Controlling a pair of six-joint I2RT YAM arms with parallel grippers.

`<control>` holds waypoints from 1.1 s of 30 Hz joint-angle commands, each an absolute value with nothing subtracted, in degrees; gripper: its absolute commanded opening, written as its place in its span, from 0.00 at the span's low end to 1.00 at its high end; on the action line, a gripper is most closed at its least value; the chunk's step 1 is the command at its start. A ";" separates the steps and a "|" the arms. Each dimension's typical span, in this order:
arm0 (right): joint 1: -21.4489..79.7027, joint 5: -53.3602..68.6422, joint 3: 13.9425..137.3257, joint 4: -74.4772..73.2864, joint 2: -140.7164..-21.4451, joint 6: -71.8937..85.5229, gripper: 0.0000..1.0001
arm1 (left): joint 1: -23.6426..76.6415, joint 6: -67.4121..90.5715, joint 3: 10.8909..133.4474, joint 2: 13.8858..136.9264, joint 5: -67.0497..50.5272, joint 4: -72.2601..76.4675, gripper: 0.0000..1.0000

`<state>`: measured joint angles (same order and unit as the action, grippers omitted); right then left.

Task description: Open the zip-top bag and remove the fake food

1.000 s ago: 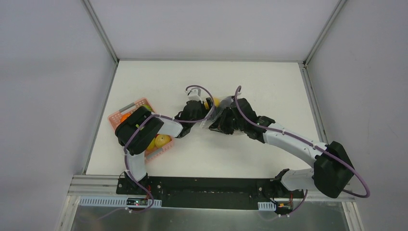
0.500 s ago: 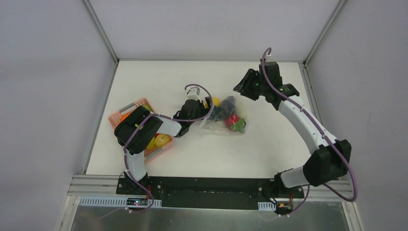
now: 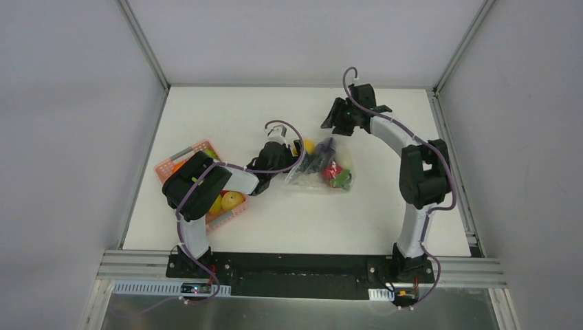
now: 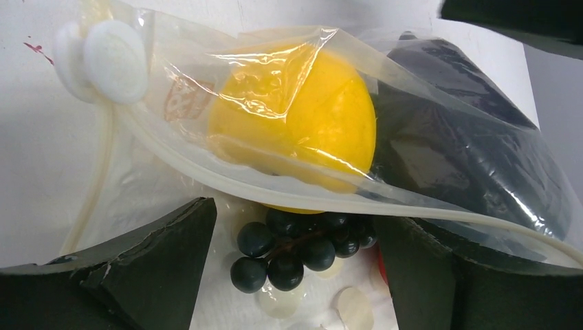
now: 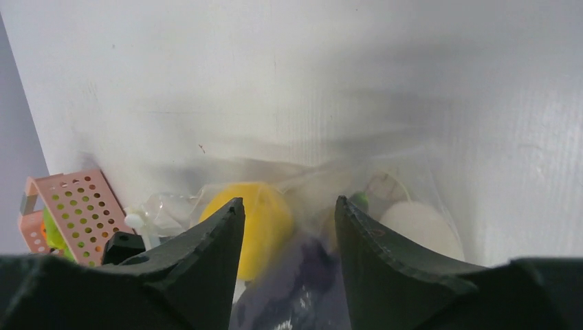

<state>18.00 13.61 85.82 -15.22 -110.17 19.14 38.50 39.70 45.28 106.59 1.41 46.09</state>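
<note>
The bag (image 3: 323, 165) lies on the table (image 3: 378, 213) near its middle with the food inside: yellow fruit (image 4: 302, 130), eggplant (image 4: 474, 158), dark bunch (image 4: 295, 251), tomato (image 3: 334, 172). The left gripper (image 4: 295, 214) sits at the bag's left end, jaws wide apart, with the zip rim (image 4: 227, 180) running between them. The right gripper (image 5: 289, 203) hangs toward the far edge, beyond the bag, jaws apart and clear of it. A basket (image 3: 180, 158) stands by the left edge.

table (image 3: 295, 223): white | walls (image 3: 69, 103): grey | corner rails (image 3: 144, 45): aluminium
</note>
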 commanded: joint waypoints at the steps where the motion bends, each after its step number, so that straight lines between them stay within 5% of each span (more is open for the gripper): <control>1: 19.96 21.19 90.12 -12.62 -115.07 14.48 0.54 | 37.84 39.24 46.92 104.06 0.09 45.09 0.88; 15: 23.96 29.78 74.36 -11.51 -110.15 11.07 0.49 | 37.31 37.62 49.08 105.06 -2.15 42.10 0.87; 20: 23.96 27.10 72.35 -11.29 -108.01 11.61 0.47 | 37.27 37.17 49.20 103.97 -4.33 41.61 0.71; 28: 22.96 19.15 68.17 -9.85 -105.46 14.76 0.45 | 37.35 33.52 48.93 95.70 -5.43 30.02 0.28; 33: 21.72 15.56 64.77 -8.69 -102.86 16.08 0.45 | 37.27 30.27 52.74 90.72 -6.54 14.82 0.26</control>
<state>22.61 19.92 67.13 -8.67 -106.94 14.48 37.12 34.39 47.99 95.81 -4.49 26.55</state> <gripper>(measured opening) 0.446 0.732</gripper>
